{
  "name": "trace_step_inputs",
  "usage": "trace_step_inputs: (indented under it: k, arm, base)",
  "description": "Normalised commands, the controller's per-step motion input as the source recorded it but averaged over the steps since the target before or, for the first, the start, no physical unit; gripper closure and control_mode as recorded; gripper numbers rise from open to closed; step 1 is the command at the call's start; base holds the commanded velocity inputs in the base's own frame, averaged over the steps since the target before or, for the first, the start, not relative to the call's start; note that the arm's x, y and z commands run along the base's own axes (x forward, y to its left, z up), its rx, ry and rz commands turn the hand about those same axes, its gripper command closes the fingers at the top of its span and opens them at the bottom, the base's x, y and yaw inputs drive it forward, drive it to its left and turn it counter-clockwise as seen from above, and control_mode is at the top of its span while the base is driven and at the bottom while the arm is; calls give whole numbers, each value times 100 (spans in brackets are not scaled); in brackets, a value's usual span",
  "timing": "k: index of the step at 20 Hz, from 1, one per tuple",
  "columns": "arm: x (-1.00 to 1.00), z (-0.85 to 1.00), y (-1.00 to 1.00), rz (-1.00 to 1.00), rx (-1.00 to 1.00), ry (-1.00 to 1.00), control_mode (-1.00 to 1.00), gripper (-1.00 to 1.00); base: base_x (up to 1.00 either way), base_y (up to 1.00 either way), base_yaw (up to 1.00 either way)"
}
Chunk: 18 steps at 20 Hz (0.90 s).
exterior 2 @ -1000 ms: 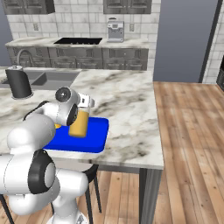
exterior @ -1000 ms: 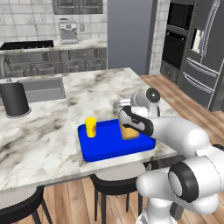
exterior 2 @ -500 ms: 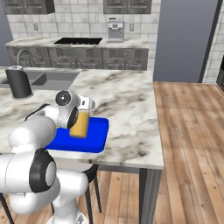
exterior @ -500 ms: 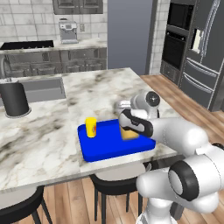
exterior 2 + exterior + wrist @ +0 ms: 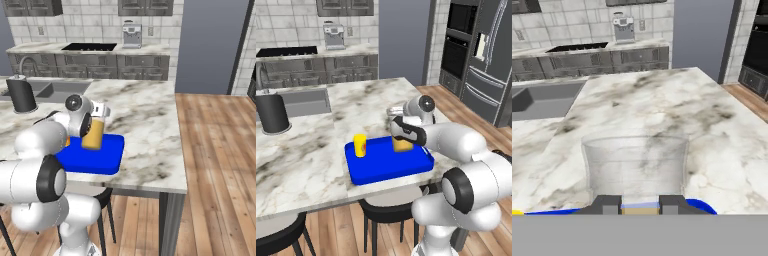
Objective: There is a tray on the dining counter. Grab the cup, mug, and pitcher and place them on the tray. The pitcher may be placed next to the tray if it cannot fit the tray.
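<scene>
My gripper (image 5: 401,133) is shut on the pitcher (image 5: 402,143), a clear glass cylinder with orange liquid, held upright over the right part of the blue tray (image 5: 386,170). Whether its base touches the tray I cannot tell. From the right, the pitcher (image 5: 93,135) stands at the tray's (image 5: 100,160) far side. In the hand view the pitcher's clear rim (image 5: 635,165) rises just past my fingertips (image 5: 610,205). The yellow cup (image 5: 359,145) stands on the tray's left part. The tray lies near the front edge of the dining counter (image 5: 371,102). The mug is out of view.
A black canister (image 5: 272,114) stands at the counter's left, beside the inset sink (image 5: 303,100). Black stools (image 5: 388,210) sit under the front edge. A wooden floor and dark ovens (image 5: 456,55) lie to the right. Bare marble stretches behind the tray.
</scene>
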Motion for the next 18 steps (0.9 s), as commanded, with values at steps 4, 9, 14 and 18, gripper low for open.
trace_step_inputs:
  k: [4, 9, 14, 18]
  arm:
    - [26, 21, 0, -2, 0, 0, -100, 100]
    - [17, 4, 0, 0, 0, 0, -100, 100]
    - [0, -1, 0, 0, 0, 0, -100, 100]
    - [0, -9, 0, 0, 0, 0, -100, 100]
  base:
    - [0, 0, 0]
    - [0, 0, 0]
    - [0, 0, 0]
    - [0, 0, 0]
